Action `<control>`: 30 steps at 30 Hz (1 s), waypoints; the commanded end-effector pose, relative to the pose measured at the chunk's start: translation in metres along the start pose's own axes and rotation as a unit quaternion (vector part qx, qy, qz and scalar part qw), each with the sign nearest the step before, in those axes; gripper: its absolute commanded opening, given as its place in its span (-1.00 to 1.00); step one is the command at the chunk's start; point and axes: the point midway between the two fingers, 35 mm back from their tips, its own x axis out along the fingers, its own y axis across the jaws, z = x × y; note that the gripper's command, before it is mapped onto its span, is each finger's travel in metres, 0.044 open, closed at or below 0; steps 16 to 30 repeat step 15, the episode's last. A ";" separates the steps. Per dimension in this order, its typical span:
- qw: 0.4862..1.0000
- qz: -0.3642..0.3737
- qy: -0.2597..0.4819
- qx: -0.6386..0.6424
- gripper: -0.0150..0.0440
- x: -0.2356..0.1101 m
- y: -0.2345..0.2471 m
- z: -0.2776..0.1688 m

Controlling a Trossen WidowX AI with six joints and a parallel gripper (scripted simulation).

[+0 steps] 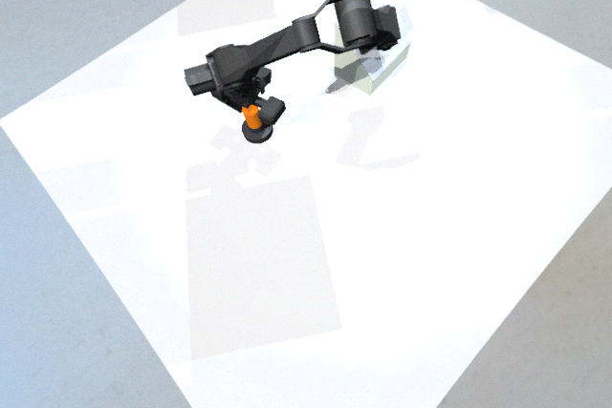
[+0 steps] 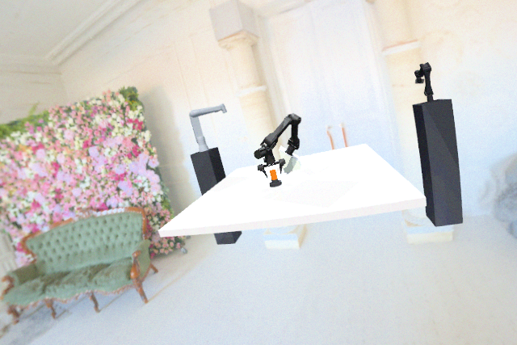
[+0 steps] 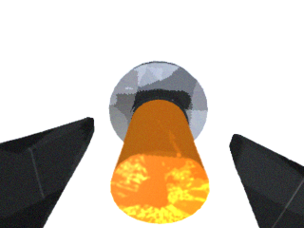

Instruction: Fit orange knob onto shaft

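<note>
The orange knob (image 1: 252, 118) (image 2: 273, 174) (image 3: 161, 187) stands upright over the dark round pedestal (image 1: 257, 138) (image 2: 275, 184) (image 3: 154, 71), its lower end at the pedestal's top. In the wrist view its flat top faces the camera. The silver shaft, the hole and the exact seating underneath are hidden by the knob. My gripper (image 1: 254, 109) (image 2: 274, 172) (image 3: 162, 132) is open around the knob. In the wrist view the fingertips stand on either side of it, with a visible gap at each side.
A pale, partly see-through box (image 1: 387, 72) (image 2: 293, 164) stands by the arm's base on the white table (image 1: 404, 246) (image 2: 359, 191). Shadows of the arm fall on the table. Two more arms on dark stands and a green sofa are in the background.
</note>
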 end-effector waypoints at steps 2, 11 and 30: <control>1.000 0.009 0.007 -0.003 1.00 -0.063 0.004 -0.004; 1.000 0.009 0.006 -0.003 1.00 -0.092 0.005 -0.001; 1.000 0.009 0.006 -0.003 1.00 -0.092 0.005 -0.001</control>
